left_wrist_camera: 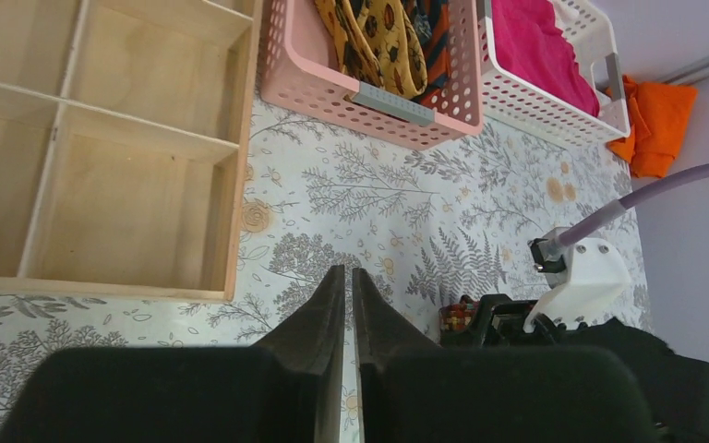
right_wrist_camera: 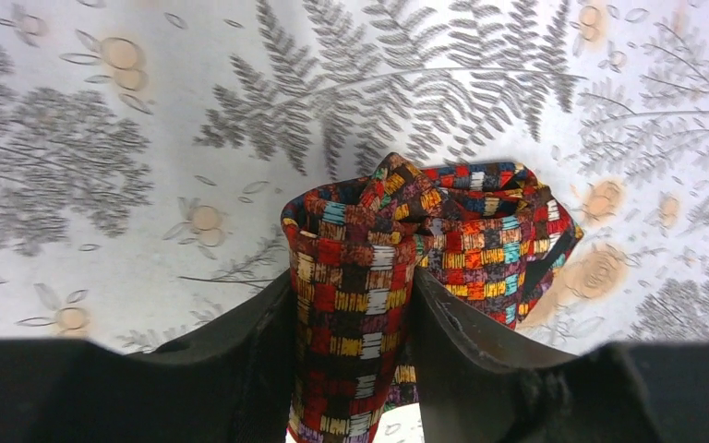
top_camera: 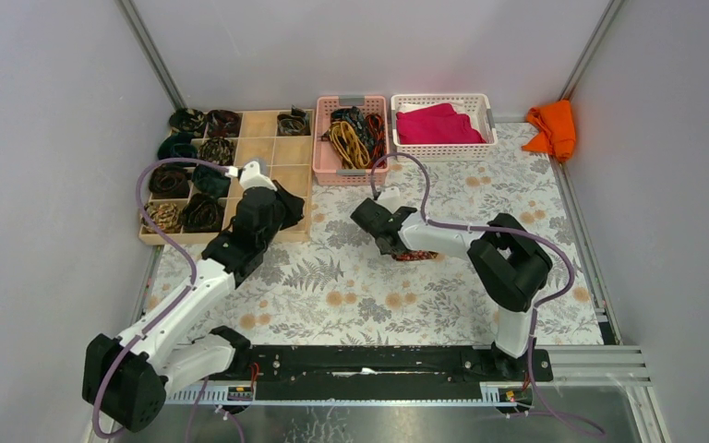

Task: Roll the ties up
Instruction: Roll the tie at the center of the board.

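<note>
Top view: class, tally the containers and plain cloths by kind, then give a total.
Baskets: 2 (pink basket, white basket)
Wooden tray: 1
Plain cloths: 2 (magenta cloth, orange cloth)
Total: 5

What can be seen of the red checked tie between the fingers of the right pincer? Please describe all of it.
The tie looks like woven fabric, with small blocks of red, orange, yellow, teal and dark. It is bunched into a loose roll, with one band running toward the camera. The right pincer clasps that band from both sides. The roll rests on the leaf-printed table cover.
</note>
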### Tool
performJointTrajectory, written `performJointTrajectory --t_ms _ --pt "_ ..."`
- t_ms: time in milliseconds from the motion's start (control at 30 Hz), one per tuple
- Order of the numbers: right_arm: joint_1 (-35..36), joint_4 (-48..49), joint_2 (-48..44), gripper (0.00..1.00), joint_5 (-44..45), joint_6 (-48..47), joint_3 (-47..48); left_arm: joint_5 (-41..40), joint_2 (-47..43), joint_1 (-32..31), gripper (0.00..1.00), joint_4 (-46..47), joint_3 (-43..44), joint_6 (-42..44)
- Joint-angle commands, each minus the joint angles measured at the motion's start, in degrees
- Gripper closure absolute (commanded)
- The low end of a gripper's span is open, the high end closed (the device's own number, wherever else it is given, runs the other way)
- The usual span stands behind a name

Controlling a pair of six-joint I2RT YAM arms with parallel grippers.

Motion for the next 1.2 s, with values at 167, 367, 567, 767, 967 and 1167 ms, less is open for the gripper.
performJointTrajectory --t_ms 167,367,567,767,967,1167 --pt "-0.35 13.31 -2.34 0.52 -22.44 -0.92 0.75 -5.29 -2.09 0.55 0.89 -2.45 -0.94 0.04" --pt "-0.98 16.33 0.39 0.54 -33.56 1.04 4.11 -5.27 -2.25 0.55 0.89 -2.70 -0.50 0.43" --pt "-5.21 21.03 0.81 0.54 -44.08 3.75 2.66 -3.62 -1.39 0.55 0.89 -1.99 -0.11 1.17" --pt "-10.49 27.39 -0.85 0.55 -52.30 6.17 -3.29 -1.37 -0.03 0.55 0.91 -0.28 0.00 1.77" --pt "-14.27 28.99 -1.27 0.55 -57.99 6.14 -5.70 2.25 2.35 0.55 0.92 2.32 0.30 1.97" --pt "-18.47 32.06 -2.51 0.55 -61.39 6.14 -10.89 8.29 5.19 0.14 0.93 9.09 -0.78 1.92"
